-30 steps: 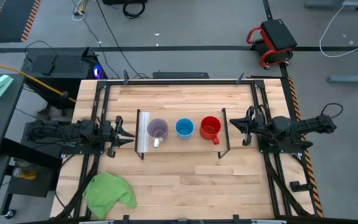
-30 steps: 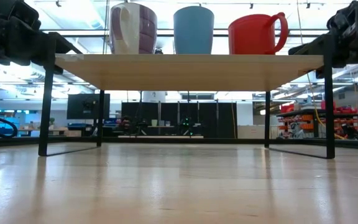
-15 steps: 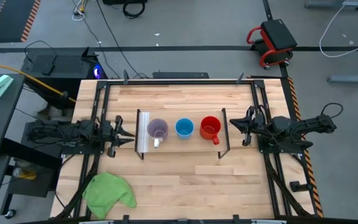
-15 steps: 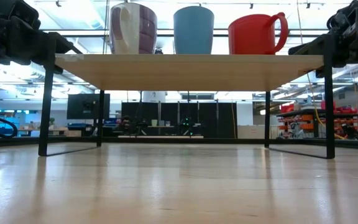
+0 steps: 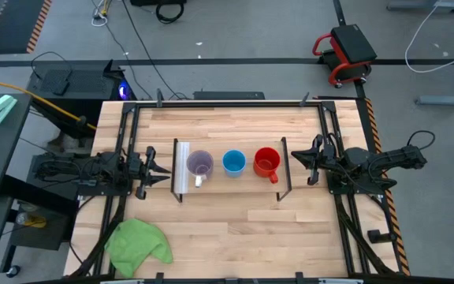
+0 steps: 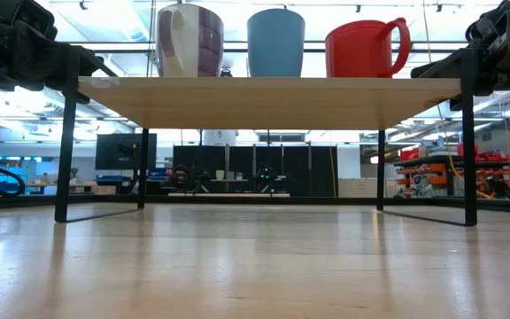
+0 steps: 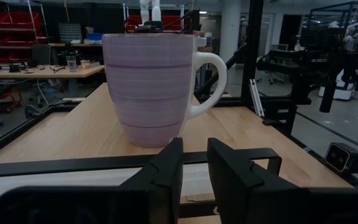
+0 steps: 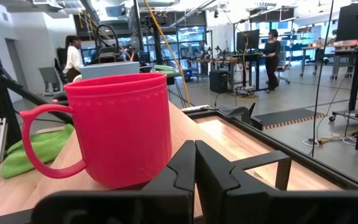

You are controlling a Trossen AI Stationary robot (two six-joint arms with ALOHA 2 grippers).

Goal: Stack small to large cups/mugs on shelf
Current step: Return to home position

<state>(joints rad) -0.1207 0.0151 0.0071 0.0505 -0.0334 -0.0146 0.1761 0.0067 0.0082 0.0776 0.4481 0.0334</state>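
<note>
Barely anything moves compared to a second ago: from above both arms sit in the same spots, and in the low view the left arm only creeps a hair further out from the shelf end. So you're basically parked.

Left gripper sits just off the white-strip end of the shelf. Its fingers have a narrow gap between them and hold nothing. Right gripper sits just off the other end, and its fingers are pressed together, also empty.

All three are up on the shelf in a row, apart from each other. On the robot's left is the purple mug, the blue cup is in the middle and the red mug is on the right. To me the job doesn't look done.

When you move them, they all look rigid, empty and light. They also look smooth, so I'd expect them to slide on the wood or slip in a loose pinch.

- Purple and red mugs: take the wall at the rim, one finger inside and one outside, away from the handle.
- Blue cup: there's no handle, so take it at the rim the same way.

Main risk I see is an arm clipping the black end frame and jolting the whole row.
</note>
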